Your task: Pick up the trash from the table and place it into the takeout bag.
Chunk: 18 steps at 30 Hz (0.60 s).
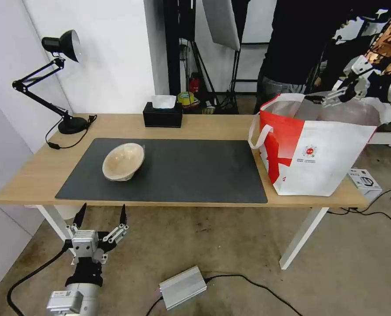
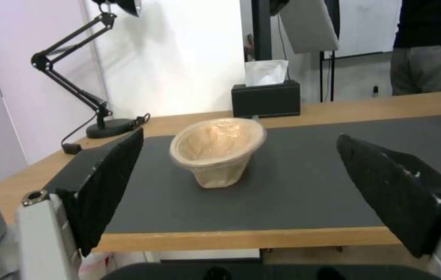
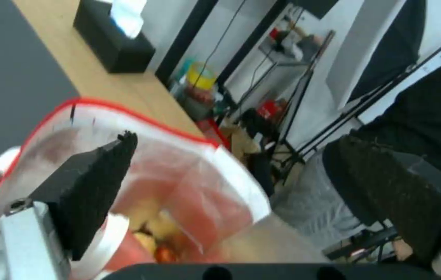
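One table is seen, with one dark grey mat on it. One beige pulp bowl, one black tissue box, one desk lamp and one takeout bag are counted. Two hands are counted: left hand, right hand.

Bright, even indoor light; soft shadow under pulp bowl. Right wrist view blurred, takeout bag smeared; head view curved at edges.

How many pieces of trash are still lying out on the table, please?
1: the beige pulp bowl, tipped on the dark grey mat of the light-wood table, left of the white-and-red takeout bag. Other pieces may be hidden inside the bag.
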{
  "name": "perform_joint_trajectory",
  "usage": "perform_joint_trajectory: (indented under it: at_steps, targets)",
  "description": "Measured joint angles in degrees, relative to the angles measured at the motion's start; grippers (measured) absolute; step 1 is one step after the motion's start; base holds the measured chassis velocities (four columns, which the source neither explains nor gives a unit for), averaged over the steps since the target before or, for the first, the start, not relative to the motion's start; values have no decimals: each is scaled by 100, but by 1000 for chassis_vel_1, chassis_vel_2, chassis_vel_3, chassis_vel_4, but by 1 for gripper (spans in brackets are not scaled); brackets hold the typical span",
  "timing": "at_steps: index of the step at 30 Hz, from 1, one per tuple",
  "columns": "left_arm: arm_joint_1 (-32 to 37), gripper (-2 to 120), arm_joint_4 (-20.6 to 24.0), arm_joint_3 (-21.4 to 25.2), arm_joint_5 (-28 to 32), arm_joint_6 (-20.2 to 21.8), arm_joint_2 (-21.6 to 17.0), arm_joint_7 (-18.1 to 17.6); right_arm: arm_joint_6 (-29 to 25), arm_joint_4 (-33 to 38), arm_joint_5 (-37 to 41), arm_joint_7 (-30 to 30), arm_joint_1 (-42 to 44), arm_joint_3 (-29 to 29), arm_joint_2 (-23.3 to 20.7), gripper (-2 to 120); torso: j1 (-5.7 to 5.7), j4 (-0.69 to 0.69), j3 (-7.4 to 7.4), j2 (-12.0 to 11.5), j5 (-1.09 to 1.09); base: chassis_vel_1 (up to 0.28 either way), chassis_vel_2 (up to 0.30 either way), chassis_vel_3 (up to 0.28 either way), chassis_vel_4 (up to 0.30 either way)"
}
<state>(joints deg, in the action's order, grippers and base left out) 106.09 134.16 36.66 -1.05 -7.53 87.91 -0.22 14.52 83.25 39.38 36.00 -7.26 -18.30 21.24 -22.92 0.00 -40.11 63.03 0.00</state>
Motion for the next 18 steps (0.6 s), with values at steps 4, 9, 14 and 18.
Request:
perform_joint_trajectory:
  at_steps: [4, 9, 14, 18]
  targets:
    - [0, 100, 3, 3, -1, -2, 0, 1, -1, 96, 155, -139, -118, 79, 46, 100, 0, 1, 0, 0, 0, 0, 0, 0, 0]
    - [-30, 100, 2, 5, -2, -2, -2, 1, 10, 526, 680, -597, -129, 289, 54, 100, 0, 0, 0, 0, 0, 0, 0, 0, 0]
    - [-48, 100, -28, 12, -2, 1, -4, 0, 164, 1211, 1402, -1541, 111, 589, 65, 100, 0, 0, 0, 0, -1, 0, 0, 0, 0]
    - [-49, 100, -42, 23, -1, 3, 3, -1, 321, 1831, 1877, -2334, 517, 1020, 69, 100, 0, 1, 0, 0, -1, 0, 0, 0, 0]
